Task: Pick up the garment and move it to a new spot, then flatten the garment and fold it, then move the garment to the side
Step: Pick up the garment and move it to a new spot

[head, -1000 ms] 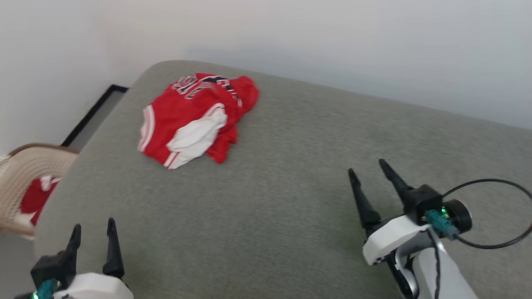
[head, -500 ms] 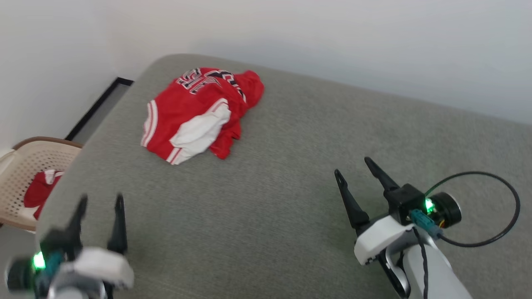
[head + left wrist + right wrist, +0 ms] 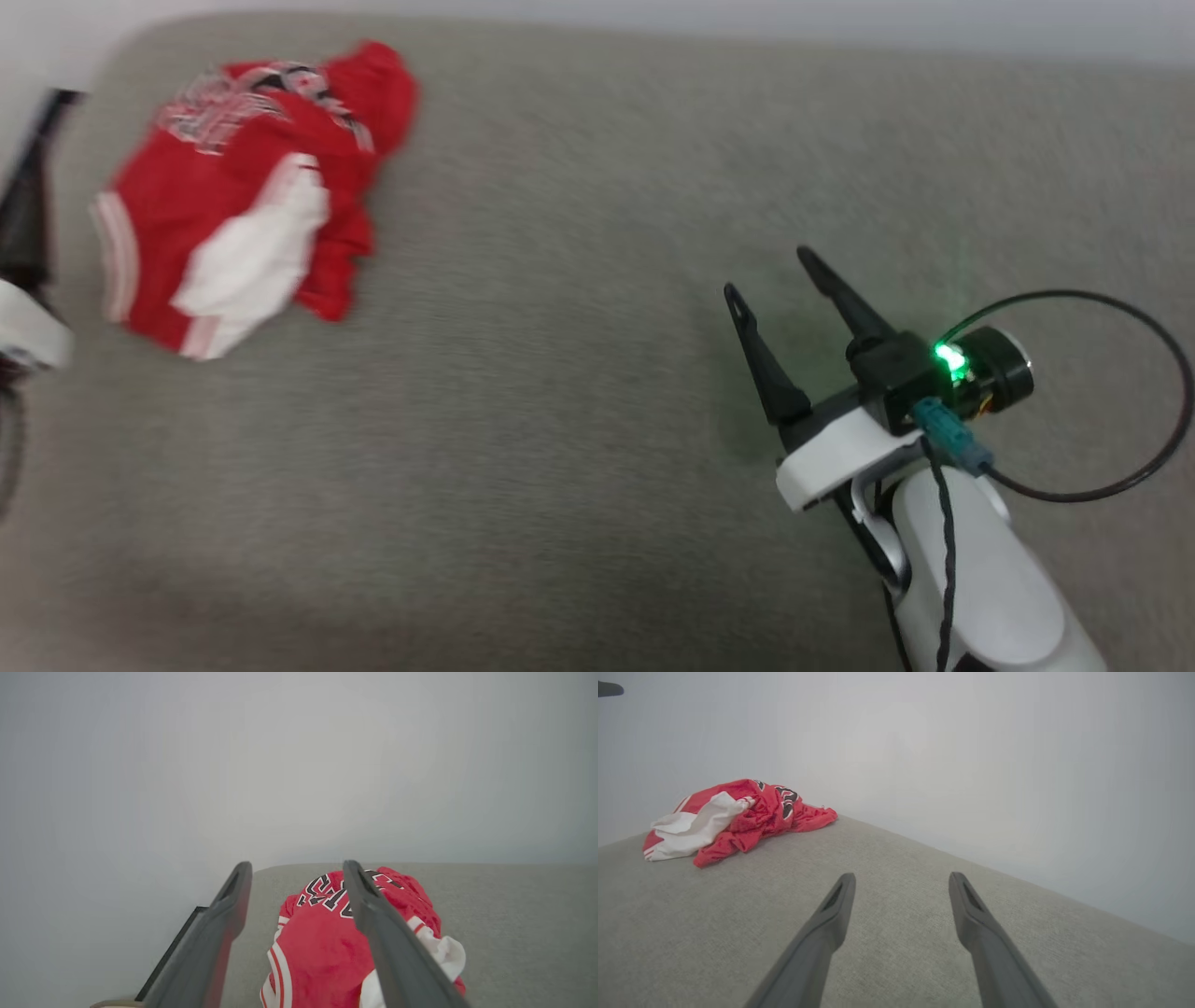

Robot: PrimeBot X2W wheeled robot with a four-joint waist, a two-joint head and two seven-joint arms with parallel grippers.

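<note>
The garment (image 3: pixel 243 187) is a crumpled red jersey with a white sleeve on top and black lettering at its far end. It lies at the far left of the grey cushion (image 3: pixel 560 420). In the left wrist view my left gripper (image 3: pixel 295 865) is open just short of the garment (image 3: pixel 322 947), which shows between and past its fingers. The left arm's white housing (image 3: pixel 26 334) sits at the head view's left edge. My right gripper (image 3: pixel 768 272) hovers open and empty over bare cushion, well to the right of the garment (image 3: pixel 733 816). Its fingers stand wide apart in the right wrist view (image 3: pixel 901 875).
A pale wall rises behind the cushion's far edge (image 3: pixel 971 863). Left of the cushion, a black floor strip (image 3: pixel 184 935) and the rim of a beige basket (image 3: pixel 117 1004) lie below. A black cable loop (image 3: pixel 1158 373) hangs off the right wrist.
The head camera has swung down and right, so the whole picture shifted. My left arm has risen from the lower left toward the garment. The garment lies as before, and both grippers stay open.
</note>
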